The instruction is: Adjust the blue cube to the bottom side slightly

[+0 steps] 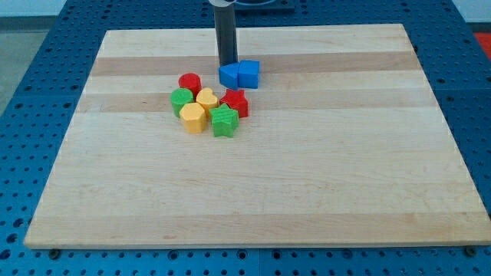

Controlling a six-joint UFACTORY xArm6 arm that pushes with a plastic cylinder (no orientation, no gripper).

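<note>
The blue cube (pixel 229 74) lies on the wooden board (pixel 322 169) toward the view's top centre, touching a second blue block (pixel 248 73) on its left. My tip (pixel 227 64) stands just above the second blue block in the view, at its top edge, touching or nearly touching it. Just below the blue blocks sits a tight cluster: a red cylinder (pixel 189 83), a green block (pixel 181 99), a yellow heart-like block (pixel 205 98), a red star-like block (pixel 235 102), a yellow block (pixel 192 118) and a green star-like block (pixel 225 121).
The board lies on a blue perforated table (pixel 46 46). The cluster's red star-like block and yellow heart-like block lie below and to the left of the blue cube, a small gap away.
</note>
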